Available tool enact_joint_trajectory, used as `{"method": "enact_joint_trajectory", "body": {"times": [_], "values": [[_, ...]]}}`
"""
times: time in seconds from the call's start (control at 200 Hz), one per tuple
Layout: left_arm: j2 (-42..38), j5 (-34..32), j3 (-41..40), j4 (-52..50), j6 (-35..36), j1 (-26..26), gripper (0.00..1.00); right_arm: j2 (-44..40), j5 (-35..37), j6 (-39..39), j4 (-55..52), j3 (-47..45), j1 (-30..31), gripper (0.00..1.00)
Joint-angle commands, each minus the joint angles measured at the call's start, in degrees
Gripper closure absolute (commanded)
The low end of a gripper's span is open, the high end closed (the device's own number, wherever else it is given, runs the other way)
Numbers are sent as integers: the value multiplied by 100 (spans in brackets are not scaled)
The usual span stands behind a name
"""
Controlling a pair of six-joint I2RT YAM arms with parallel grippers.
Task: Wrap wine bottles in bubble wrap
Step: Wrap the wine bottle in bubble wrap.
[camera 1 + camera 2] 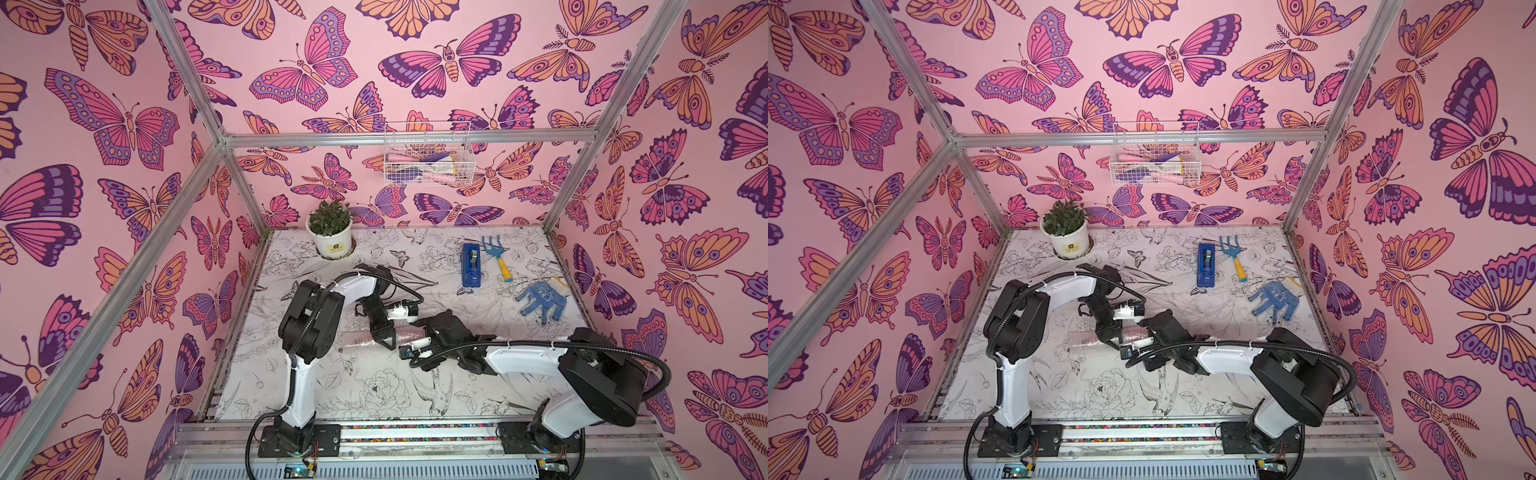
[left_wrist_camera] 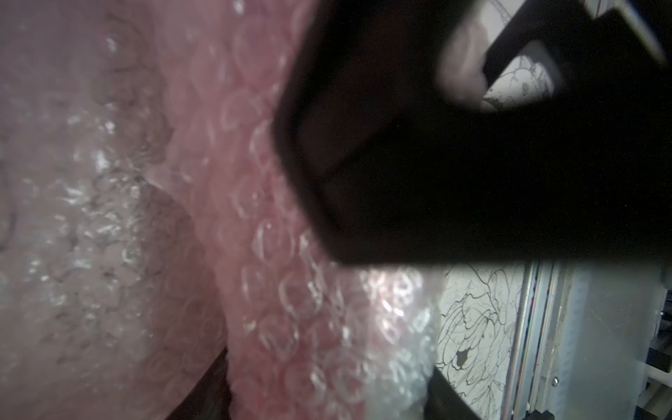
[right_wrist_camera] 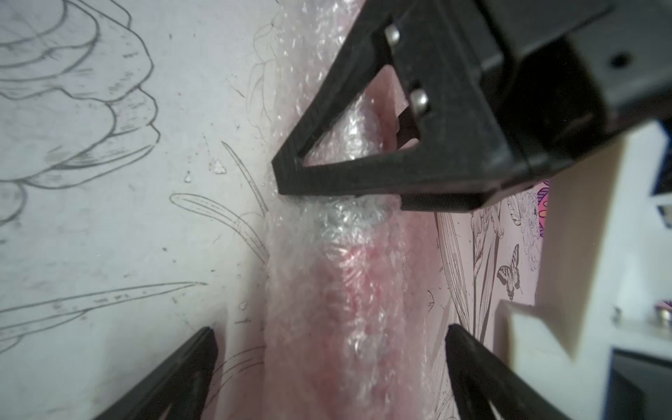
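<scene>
While the left pincer (image 1: 386,340) grips the rolled bubble wrap (image 3: 338,309) lying flat in the middle of the desk (image 1: 332,386), the right pincer (image 3: 329,329) stands wide open, its jaws on either side of the roll. Red from the wine bottle (image 3: 349,269) shows faintly through the film.

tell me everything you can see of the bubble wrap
The bubble wrap is rolled into a whitish-pink tube of small clear bubbles, with red showing through from inside. It lies flat on the table. The left gripper is clamped across it; the open right gripper straddles it, fingers clear of its sides.
</scene>
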Motion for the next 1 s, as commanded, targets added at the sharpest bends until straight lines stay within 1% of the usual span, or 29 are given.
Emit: {"method": "enact_joint_trajectory", "body": {"times": [0.0,0.055,0.15,0.22,0.245,0.276,0.351,0.356,0.361,0.366,0.376,0.451,0.571,0.656,0.701,0.746,0.807,0.852,0.882,0.902,0.997], "values": [[343,43,-70,-426,166,-51,70,296,119,20,-208,431,-31,6],[316,42,-55,-426,192,-38,65,455,115,29,-459,605,-37,12],[274,68,-19,-417,218,25,57,709,88,1,-1018,880,-88,26],[252,179,59,-413,212,141,48,863,130,-56,-1445,1036,-118,29],[239,233,90,-417,210,202,45,908,132,-63,-1587,1088,-134,31],[215,305,114,-415,209,264,40,944,135,-59,-1730,1148,-151,34],[107,361,127,-256,58,391,23,1028,11,-59,-2223,1321,-211,44],[94,365,121,-236,42,403,12,1032,-3,-57,-2255,1337,-218,45],[82,367,114,-217,29,409,5,1038,-14,-51,-2297,1345,-221,46],[68,359,106,-190,14,416,2,1046,-16,-49,-2335,1357,-223,46],[40,358,95,-147,-12,428,0,1058,-23,-42,-2391,1389,-220,47],[-272,356,-90,260,-113,507,0,1158,-58,33,-2826,1568,-237,57],[-969,400,-495,976,-333,636,0,1207,-127,120,-3139,1651,-233,69],[-1617,343,-845,1550,-581,775,0,1179,-231,169,-3352,1694,-253,79],[-2017,185,-1121,2024,-858,845,0,1153,-336,239,-3501,1752,-286,83],[-2436,-38,-1428,2594,-1193,908,1,1117,-483,303,-3690,1836,-336,85],[-3022,-251,-1913,3250,-1448,950,1,1065,-743,394,-4004,1991,-440,86],[-3455,-462,-2339,3848,-1659,959,0,1041,-986,449,-4254,2134,-527,87],[-3750,-609,-2617,4176,-1760,959,1,1048,-1188,544,-4552,2283,-603,85],[-3921,-689,-2758,4304,-1767,952,0,1061,-1310,590,-4624,2357,-642,84],[-4617,-1011,-3242,4412,-1670,824,1,1300,-1939,831,-5639,2977,-916,85]]}}
